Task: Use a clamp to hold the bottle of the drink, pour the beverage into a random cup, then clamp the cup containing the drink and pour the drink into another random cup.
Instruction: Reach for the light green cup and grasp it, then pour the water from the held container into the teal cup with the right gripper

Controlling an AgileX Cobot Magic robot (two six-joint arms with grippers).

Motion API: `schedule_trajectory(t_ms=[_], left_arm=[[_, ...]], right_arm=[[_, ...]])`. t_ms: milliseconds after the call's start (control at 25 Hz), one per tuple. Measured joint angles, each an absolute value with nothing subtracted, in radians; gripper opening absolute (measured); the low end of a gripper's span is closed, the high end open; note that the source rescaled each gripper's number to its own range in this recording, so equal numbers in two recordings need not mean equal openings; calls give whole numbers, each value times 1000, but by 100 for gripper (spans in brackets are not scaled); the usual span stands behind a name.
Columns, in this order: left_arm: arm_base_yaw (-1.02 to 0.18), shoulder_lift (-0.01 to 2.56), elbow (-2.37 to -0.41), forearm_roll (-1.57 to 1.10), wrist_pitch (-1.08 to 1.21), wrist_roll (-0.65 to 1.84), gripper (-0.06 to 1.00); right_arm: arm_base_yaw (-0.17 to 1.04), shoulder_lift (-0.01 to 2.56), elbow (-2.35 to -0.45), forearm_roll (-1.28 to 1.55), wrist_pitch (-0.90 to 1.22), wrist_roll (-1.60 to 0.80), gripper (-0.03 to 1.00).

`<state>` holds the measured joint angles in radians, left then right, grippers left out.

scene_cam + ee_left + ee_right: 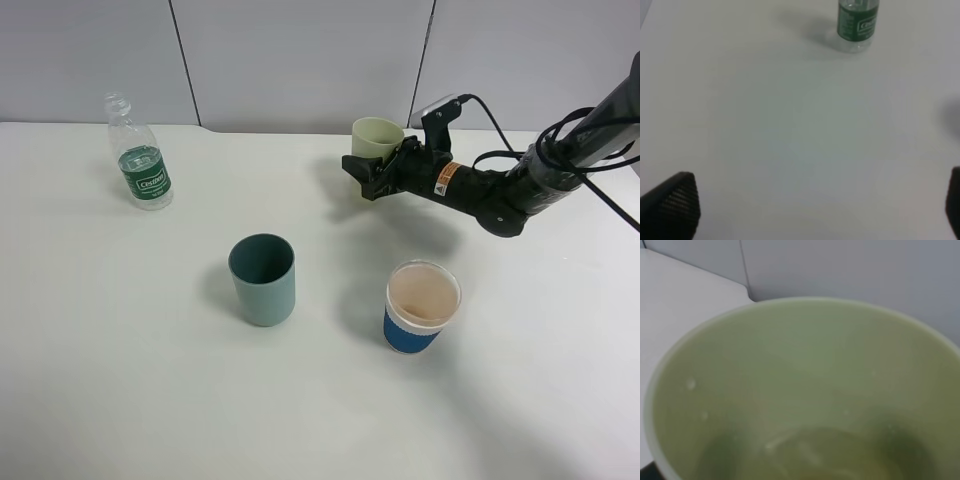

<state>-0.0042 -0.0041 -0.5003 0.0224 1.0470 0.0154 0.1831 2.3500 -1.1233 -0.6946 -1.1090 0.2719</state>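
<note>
Right end effector grips the yellow-green tumbler, seemingly holding liquid; left end effector gapes empty.

Table: bears the bottle and two cups.
Bottle: upright, rear left.
Squat cup: centre, forward and right of the bottle, well apart.
Sleeved paper cup: right of the squat cup, slightly nearer the front.
Tumbler: rear, behind the paper cup, between the right gripper fingers.
Beverage: in the tumbler's bottom.
</note>
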Motion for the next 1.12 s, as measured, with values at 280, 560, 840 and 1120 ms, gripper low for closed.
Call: schedule_trajectory(t_ms=[280,560,840,1120], left_arm=[[-4,-4,-500,22,1047,15,100],[-4,-4,-500,22,1047,15,100],[-4,-4,-500,22,1047,15,100],[-4,-4,-500,22,1047,15,100]], right_arm=[[208,2302,-1122,-770,-1037,280,0],[278,2201,-1121,-772,-1009,285,0],[362,2155,-1168,-830,-973,259,0],[464,2148,-1264,-949,-944,233,0]])
